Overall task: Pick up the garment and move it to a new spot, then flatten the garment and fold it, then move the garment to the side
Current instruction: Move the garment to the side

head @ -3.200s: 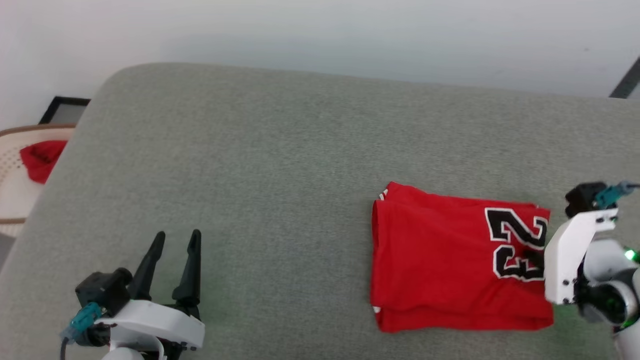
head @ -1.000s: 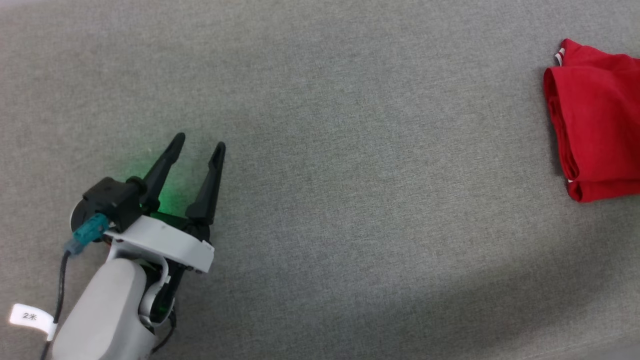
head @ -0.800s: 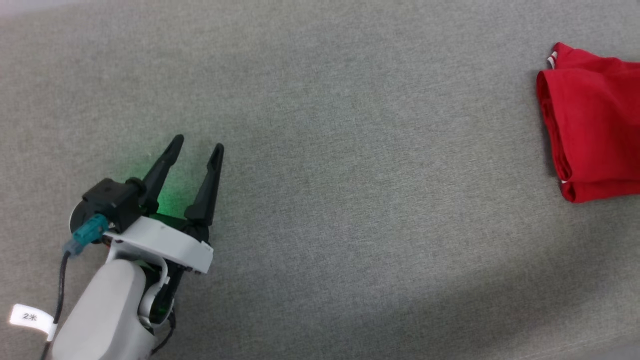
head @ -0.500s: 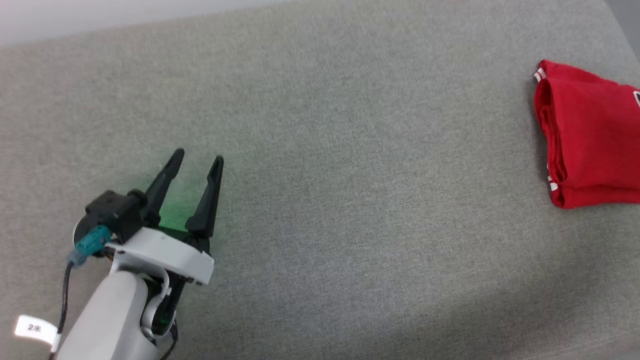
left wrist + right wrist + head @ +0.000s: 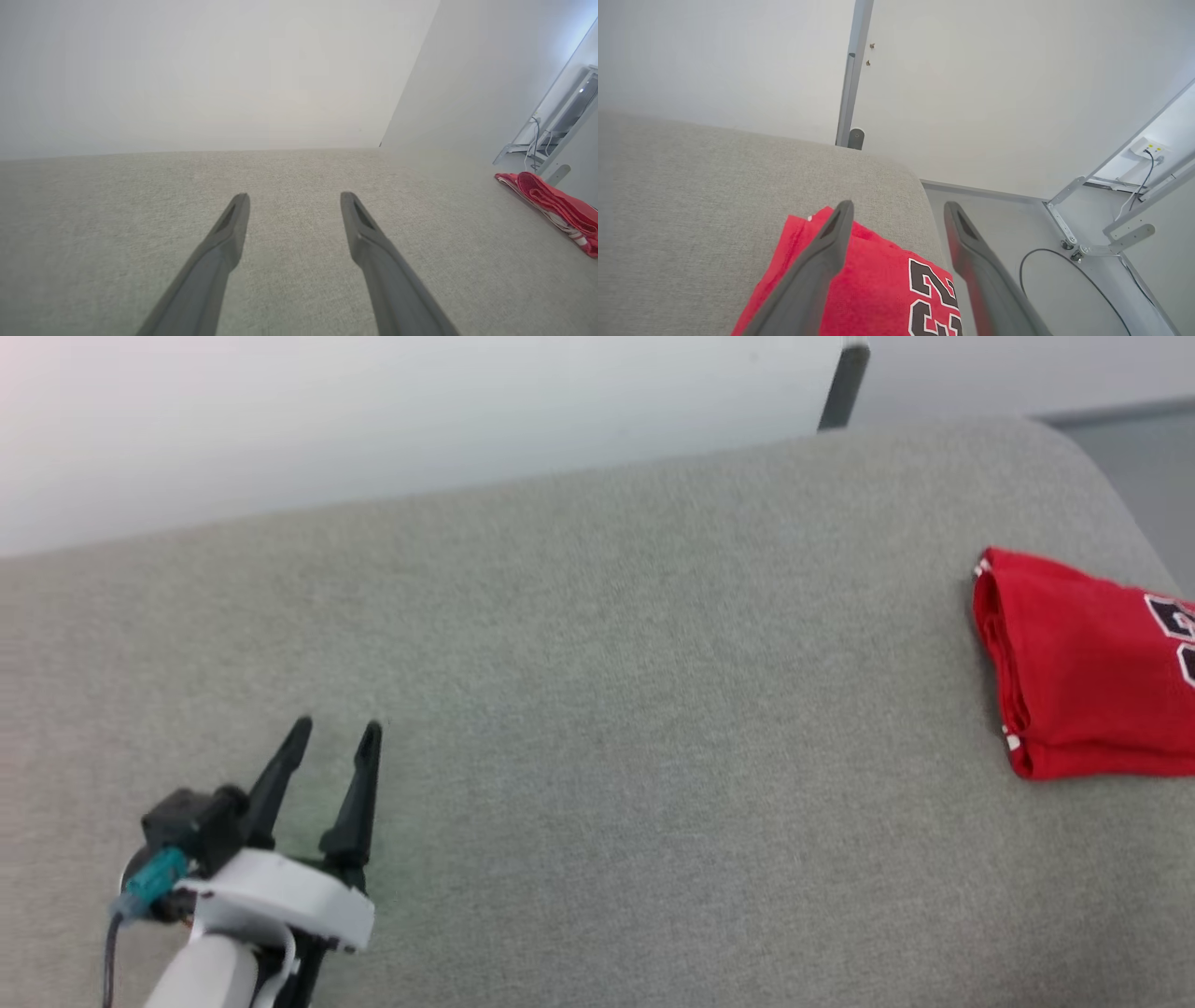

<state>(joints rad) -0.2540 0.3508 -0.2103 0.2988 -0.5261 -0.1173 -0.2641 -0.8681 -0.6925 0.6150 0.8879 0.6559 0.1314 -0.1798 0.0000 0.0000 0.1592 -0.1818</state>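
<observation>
Left hand (image 5: 336, 726) is hovering spread, empty, over the worktop's (image 5: 597, 663) left side; right hand (image 5: 897, 205) likewise above the shirt (image 5: 1074, 672) by its right edge.

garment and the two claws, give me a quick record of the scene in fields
garment: red, folded, lying flat, black number partly in the head view
place: right end of the grey cushion, near its edge
left claw: open, empty, over bare cushion, well apart from the garment
right claw: open, empty, above the garment near the cushion's end
behind: pale wall
task stage: fold looks done, garment sits at the side
</observation>
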